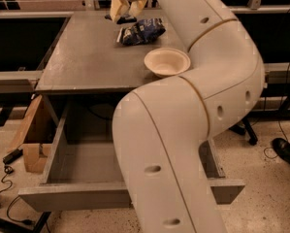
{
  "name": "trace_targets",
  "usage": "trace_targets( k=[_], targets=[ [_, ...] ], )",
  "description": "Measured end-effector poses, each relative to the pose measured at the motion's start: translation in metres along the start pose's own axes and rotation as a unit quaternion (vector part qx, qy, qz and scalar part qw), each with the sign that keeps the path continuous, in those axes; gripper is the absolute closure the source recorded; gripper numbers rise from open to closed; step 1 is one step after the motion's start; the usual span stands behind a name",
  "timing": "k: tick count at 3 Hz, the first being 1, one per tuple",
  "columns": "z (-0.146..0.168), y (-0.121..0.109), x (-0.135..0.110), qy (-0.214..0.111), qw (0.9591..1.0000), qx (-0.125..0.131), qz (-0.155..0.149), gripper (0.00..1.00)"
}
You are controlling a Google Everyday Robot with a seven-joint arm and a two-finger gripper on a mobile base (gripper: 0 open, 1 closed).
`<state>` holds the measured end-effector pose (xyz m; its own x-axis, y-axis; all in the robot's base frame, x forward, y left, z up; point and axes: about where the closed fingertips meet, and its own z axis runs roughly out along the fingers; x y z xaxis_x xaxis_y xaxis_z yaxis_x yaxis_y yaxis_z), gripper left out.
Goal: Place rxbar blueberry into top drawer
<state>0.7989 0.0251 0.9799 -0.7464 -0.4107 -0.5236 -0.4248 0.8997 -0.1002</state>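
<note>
Dark navy wrapper: the rxbar blueberry is held up near the far edge of the counter, only a sliver of it showing. The gripper is right over it, well above counter level. It is clenched on the bar.

Below the bar, nearer the camera, lies a puffy blue-and-white snack bag. A pale bowl sits near the counter's front right, apart from both.

The top drawer is pulled well out below the counter. Grey inside, and what shows of its floor is bare. The robot arm crosses in front and hides the middle and right of the drawer, front panel included.

Handling, judged from looks:
- Bar is small, flat and likely light, with some stiffness along its length.
- Film wrapper probably slick. It could slide on the counter if pushed rather than pinched.
- Not fragile. A firm squeeze should do no harm.
- Best hold: across the narrow width near the middle, gripper coming straight down so the low profile is caught at the edges.
- Risk: the bar tilting out if it is taken near one end.

Step in hand appears to be the carry to the drawer. The bar is not yet in the drawer. The carry has to come back over the counter's front edge and down into the open drawer.

Cardboard box on the floor to the left of the drawer, out of the path.
</note>
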Motion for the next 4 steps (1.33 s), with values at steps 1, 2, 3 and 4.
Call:
trace_targets(
  k=[1, 2, 3, 4],
  targets=[
    [-0.066, 0.010, 0.004, -0.045, 0.9988, -0.002, 0.021, 1.00],
    [-0.130, 0.001, 0.018, -0.116, 0.9902, -0.006, 0.076, 1.00],
    [-0.214, 0.000, 0.051, -0.198, 0.9713, -0.024, 0.130, 1.00],
    [-0.299, 0.060, 0.112, -0.266, 0.9471, -0.092, 0.154, 1.00]
  ],
)
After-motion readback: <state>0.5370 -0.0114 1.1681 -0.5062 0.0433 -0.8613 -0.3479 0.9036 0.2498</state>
